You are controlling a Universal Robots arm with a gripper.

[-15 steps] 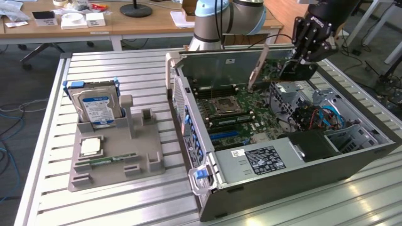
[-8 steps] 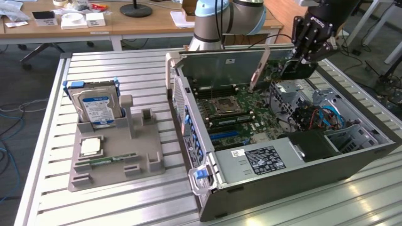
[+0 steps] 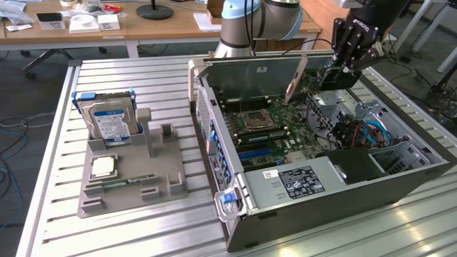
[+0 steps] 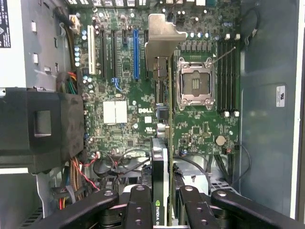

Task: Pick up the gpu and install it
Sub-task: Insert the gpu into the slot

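The claw (image 4: pixel 162 198) gripped the gpu (image 4: pixel 163 119) edge-on above the motherboard (image 4: pixel 119 86) inside the open computer case (image 3: pixel 343 198) on the desk (image 3: pixel 128 230).

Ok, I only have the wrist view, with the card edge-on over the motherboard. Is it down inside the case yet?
Observer: No. The gpu hangs at the far end of the open case, its lower edge roughly level with the rim.
Operator: Anything outside the case?
Observer: A grey parts holder sits on the slatted table, to the exterior view's left of the case.
Operator: What's in it?
Observer: A hard drive stands upright at its far end.
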